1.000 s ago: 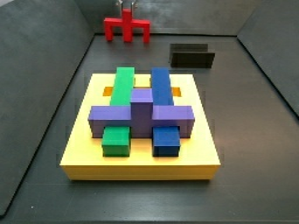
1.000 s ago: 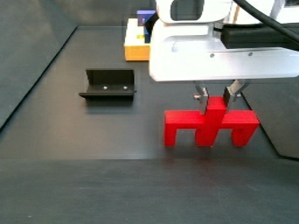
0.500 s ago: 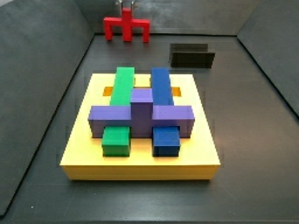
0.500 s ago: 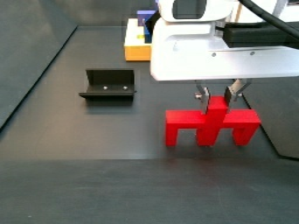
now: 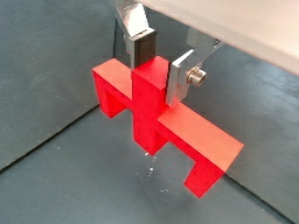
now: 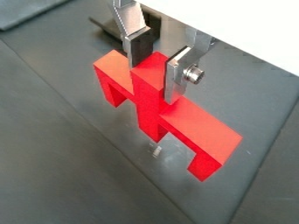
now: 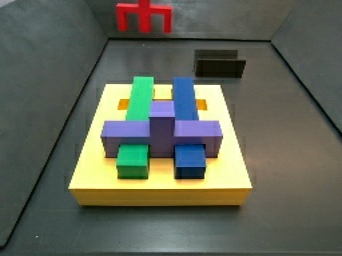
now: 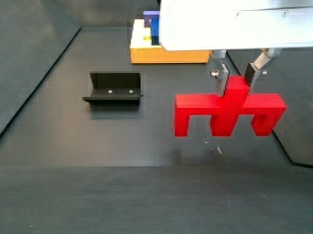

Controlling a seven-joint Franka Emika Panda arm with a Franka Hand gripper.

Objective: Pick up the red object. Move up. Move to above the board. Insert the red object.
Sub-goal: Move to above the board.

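Held: one red object, pinched at its central upright stub between my gripper fingers, hanging clear of the grey floor with a shadow beneath it in a side view; risk, as I judge it, is the piece pivoting or slipping on that narrow stub during transit, leaving its three legs skewed to the slots. Beyond: one fixture; one board, well apart from the piece, carrying one green block, one blue block, one purple block.
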